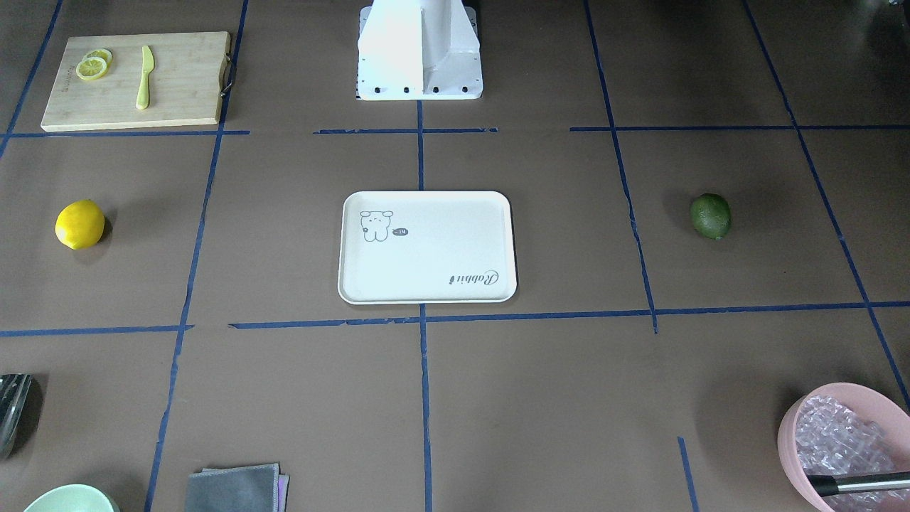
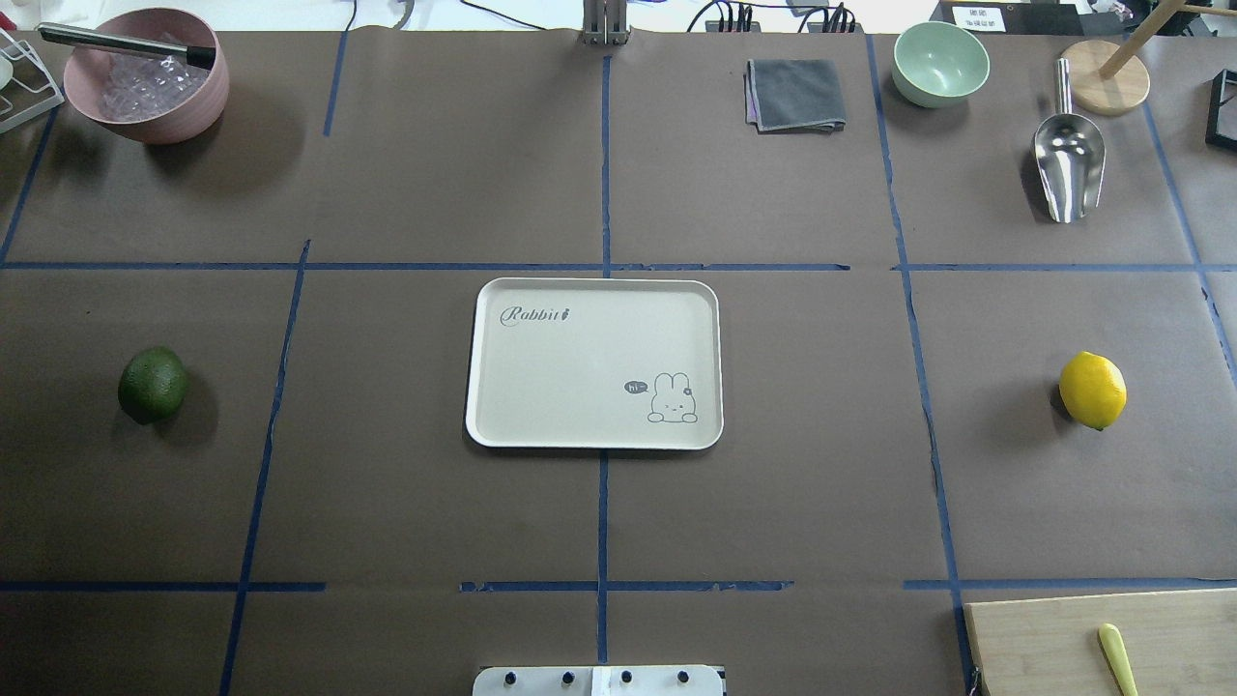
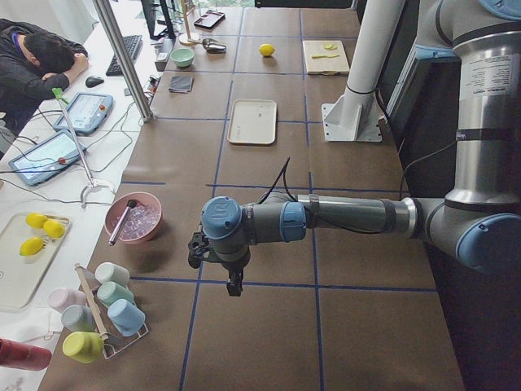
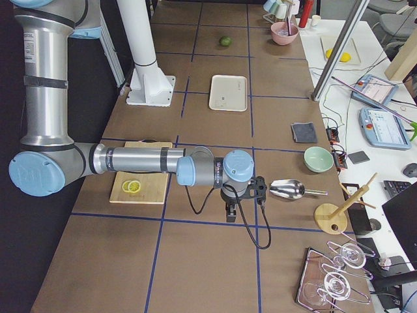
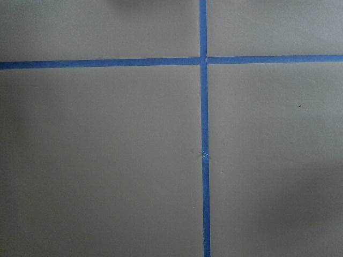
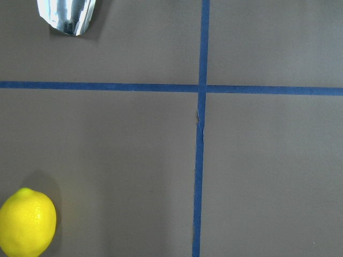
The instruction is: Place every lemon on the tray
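Fingers of the left gripper (image 3: 234,287) and the right gripper (image 4: 230,215) show only in the two side views, small and dark under each wrist, so I cannot tell whether they stand wide or narrow. The lemon and the avocado lie on the brown table (image 2: 387,503), off the tray (image 2: 580,367), which sits at the centre of the overhead view with nothing on it. The yellow lemon (image 2: 1093,390) is at the middle right of that frame and also in the lower left corner of the right wrist view. The green avocado (image 2: 153,385) is at the middle left. Each is well apart from the tray. These look like firm, fairly weighty fruits. Their dimpled skin should offer some grip, but the oval shape will likely roll. The best hold seems to be from above, across the narrow waist rather than the pointed ends.
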